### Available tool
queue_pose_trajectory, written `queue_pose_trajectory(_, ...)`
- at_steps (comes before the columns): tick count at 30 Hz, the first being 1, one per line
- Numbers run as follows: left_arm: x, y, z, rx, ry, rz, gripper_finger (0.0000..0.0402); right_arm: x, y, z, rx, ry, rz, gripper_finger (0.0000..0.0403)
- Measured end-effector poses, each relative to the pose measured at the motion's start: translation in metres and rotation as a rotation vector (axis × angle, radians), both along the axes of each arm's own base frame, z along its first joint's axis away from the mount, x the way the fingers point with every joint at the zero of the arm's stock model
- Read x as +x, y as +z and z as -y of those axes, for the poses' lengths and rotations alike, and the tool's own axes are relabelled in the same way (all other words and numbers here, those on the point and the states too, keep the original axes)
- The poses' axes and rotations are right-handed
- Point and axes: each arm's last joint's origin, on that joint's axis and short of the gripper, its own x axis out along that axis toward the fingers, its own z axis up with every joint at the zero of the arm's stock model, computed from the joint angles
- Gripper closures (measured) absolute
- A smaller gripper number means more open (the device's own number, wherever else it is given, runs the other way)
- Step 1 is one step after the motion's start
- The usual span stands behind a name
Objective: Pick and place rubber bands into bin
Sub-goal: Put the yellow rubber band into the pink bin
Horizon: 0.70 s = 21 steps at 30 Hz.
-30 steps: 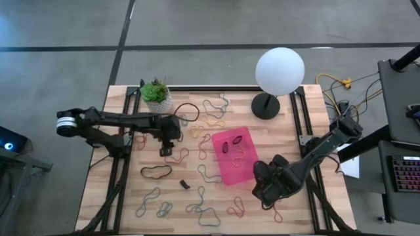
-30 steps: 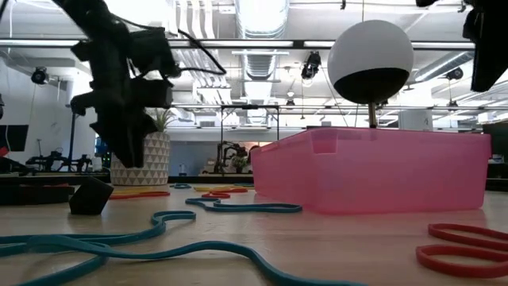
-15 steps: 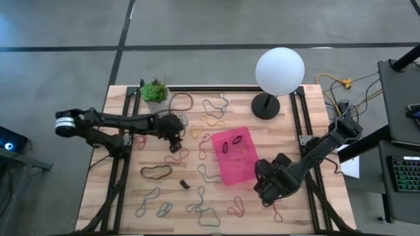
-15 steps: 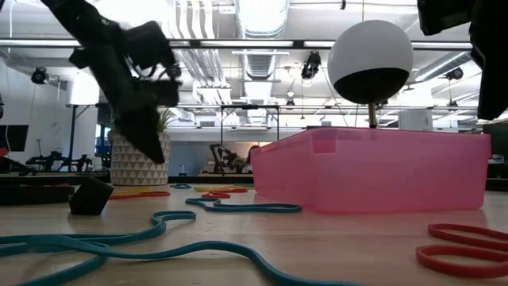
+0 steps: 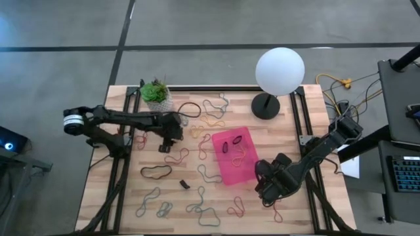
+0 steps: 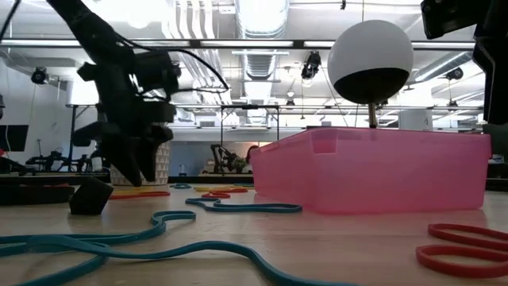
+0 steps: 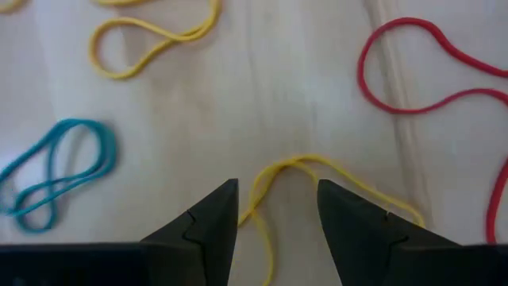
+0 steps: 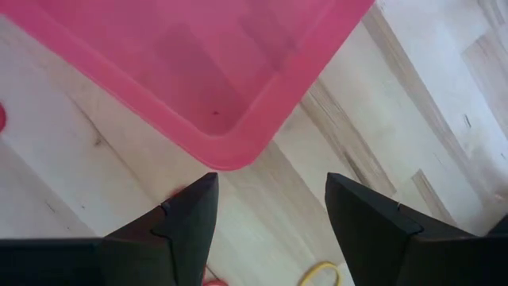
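Observation:
Many rubber bands lie loose on the wooden table. One is a yellow band (image 7: 279,168) that runs between the open fingers of my left gripper (image 7: 275,195), which points down over it left of the bin (image 5: 168,136); I cannot see it touching the band. The pink bin (image 5: 244,169) rests flat at the table's middle right with a few bands (image 5: 231,144) inside. My right gripper (image 8: 272,187) hangs open over bare wood at the bin's near right corner (image 8: 224,151), also seen from above (image 5: 269,188).
A potted plant (image 5: 156,96) stands at the far left. A white globe lamp (image 5: 279,71) stands on a black base (image 5: 265,105) at the far right. A small black block (image 5: 185,184) lies near the middle. Red (image 7: 413,71), teal (image 7: 55,171) and yellow (image 7: 151,44) bands surround the left gripper. Black rails (image 5: 119,170) run along both table sides.
My left gripper has sunk toward the table over the yellow band and rolled about its own axis, staying open. My right gripper has dropped a little beside the bin's corner, then kept still. No band has moved.

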Motion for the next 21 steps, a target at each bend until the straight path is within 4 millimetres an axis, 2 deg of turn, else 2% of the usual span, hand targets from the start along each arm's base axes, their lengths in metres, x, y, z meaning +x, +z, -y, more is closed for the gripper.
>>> queue_pose_trajectory(4, 0.009, -0.01, -0.004, -0.052, -0.006, -0.054, 0.0246, 0.0, 0.0, 0.0, 0.0, 0.0, -0.001, 0.0183)
queue_pose_trajectory(7, 0.012, -0.019, -0.004, -0.096, -0.021, -0.113, 0.0261, 0.0, 0.0, 0.0, 0.001, -0.001, -0.001, 0.0183)
queue_pose_trajectory(10, 0.012, -0.026, -0.005, -0.121, -0.016, -0.159, 0.0298, 0.0, 0.0, 0.0, 0.004, -0.004, -0.001, 0.0183)
queue_pose_trajectory(15, 0.006, -0.031, -0.003, -0.129, -0.018, -0.192, 0.0388, 0.0, 0.0, 0.0, 0.003, -0.004, -0.001, 0.0183)
queue_pose_trajectory(18, 0.004, -0.029, -0.002, -0.168, 0.058, -0.219, 0.0398, 0.0, 0.0, 0.0, 0.001, -0.003, 0.0, 0.0183)
queue_pose_trajectory(21, 0.006, -0.008, 0.001, -0.206, 0.142, -0.177, 0.0401, 0.0, 0.0, 0.0, -0.003, 0.0, 0.002, 0.0183)
